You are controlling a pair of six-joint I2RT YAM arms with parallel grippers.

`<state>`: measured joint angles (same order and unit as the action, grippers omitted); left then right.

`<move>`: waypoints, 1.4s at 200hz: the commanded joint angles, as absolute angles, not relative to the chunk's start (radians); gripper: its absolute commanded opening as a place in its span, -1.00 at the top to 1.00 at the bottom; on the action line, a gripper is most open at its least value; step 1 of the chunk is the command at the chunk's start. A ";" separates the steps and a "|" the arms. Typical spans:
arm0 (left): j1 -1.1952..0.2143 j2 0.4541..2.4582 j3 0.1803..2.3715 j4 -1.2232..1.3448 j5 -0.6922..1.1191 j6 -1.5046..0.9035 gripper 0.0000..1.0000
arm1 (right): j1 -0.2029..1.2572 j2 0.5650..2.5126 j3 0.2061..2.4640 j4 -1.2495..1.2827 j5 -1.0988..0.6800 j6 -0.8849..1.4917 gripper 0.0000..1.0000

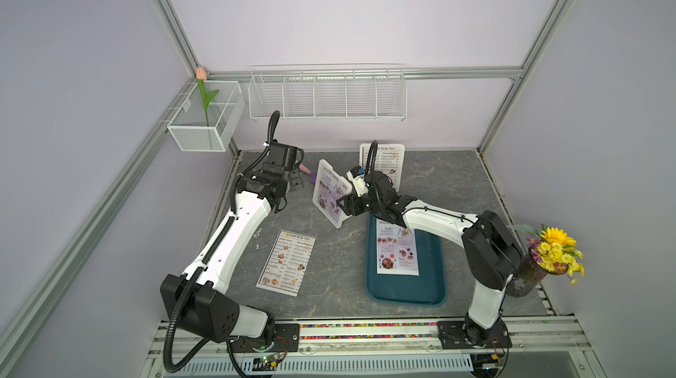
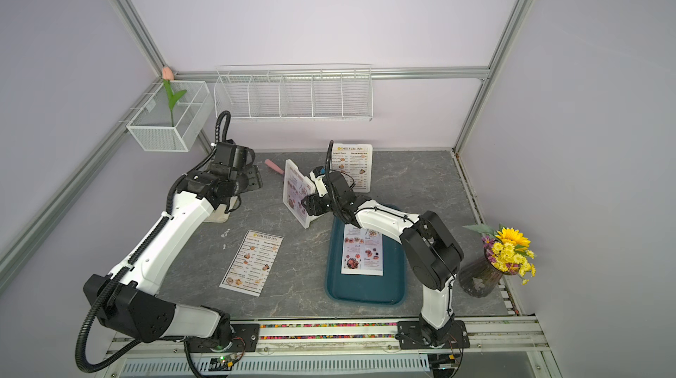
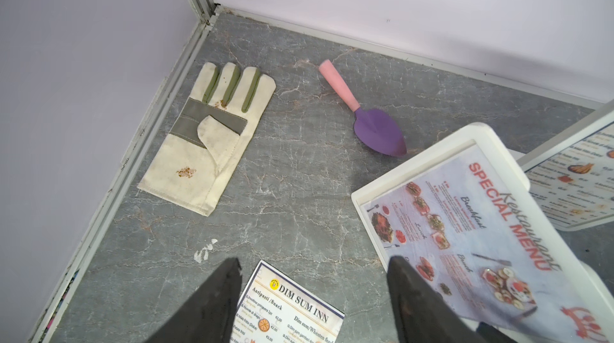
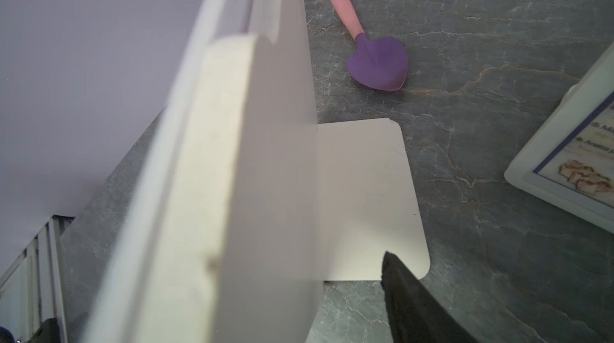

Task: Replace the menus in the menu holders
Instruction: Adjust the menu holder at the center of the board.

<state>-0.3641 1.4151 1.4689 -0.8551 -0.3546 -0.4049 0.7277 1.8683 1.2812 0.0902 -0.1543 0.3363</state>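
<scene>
A white menu holder (image 1: 321,171) with a red-headed SPECIAL MENU sheet (image 3: 465,225) in it stands tilted mid-table. My right gripper (image 1: 344,205) is at its right edge, jaws either side of the frame. In the right wrist view one fingertip (image 4: 408,291) stands clear of the holder's back (image 4: 265,158), and the other is hidden behind it. A second holder (image 1: 363,148) at the back shows a DIM SUM INN menu (image 1: 384,165). Another DIM SUM INN menu (image 1: 287,262) lies loose on the table. My left gripper (image 3: 312,291) hangs open and empty at the back left.
A dark teal tray (image 1: 431,277) at the front right carries another SPECIAL MENU sheet (image 1: 397,248). A work glove (image 3: 206,138) and a purple trowel (image 3: 375,128) lie near the back left corner. A flower vase (image 1: 548,259) stands at the right edge. Wire baskets (image 1: 325,94) hang on the wall.
</scene>
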 commanded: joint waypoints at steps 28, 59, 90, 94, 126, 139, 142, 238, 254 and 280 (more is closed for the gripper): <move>-0.360 1.415 1.492 -0.890 -0.357 -0.411 -0.44 | 0.711 1.878 1.288 0.186 -0.208 0.306 -0.11; -0.360 1.410 1.496 -0.901 -0.361 -0.410 -0.44 | 0.698 1.888 1.293 0.215 -0.241 0.301 0.25; -0.360 1.397 1.504 -0.914 -0.382 -0.405 -0.44 | 0.696 1.878 1.285 0.225 -0.275 0.280 0.44; -0.360 1.397 1.505 -0.915 -0.382 -0.405 -0.44 | 0.696 1.875 1.281 0.230 -0.277 0.280 0.46; -0.360 1.399 1.513 -0.921 -0.390 -0.411 -0.44 | 0.696 1.842 1.242 0.277 -0.321 0.280 0.56; -0.360 1.398 1.515 -0.922 -0.394 -0.410 -0.44 | 0.696 1.829 1.226 0.301 -0.349 0.274 0.59; -0.359 1.398 1.515 -0.923 -0.396 -0.409 -0.44 | 0.696 1.826 1.221 0.308 -0.354 0.272 0.60; -0.325 1.390 1.584 -0.961 -0.453 -0.379 -0.45 | 0.716 1.922 1.400 0.243 -0.550 0.103 0.67; -0.325 1.390 1.581 -0.966 -0.450 -0.379 -0.45 | 0.713 1.961 1.453 0.206 -0.561 0.059 0.69; -0.325 1.375 1.550 -0.967 -0.404 -0.376 -0.44 | 0.696 2.031 1.520 0.204 -0.614 0.022 0.69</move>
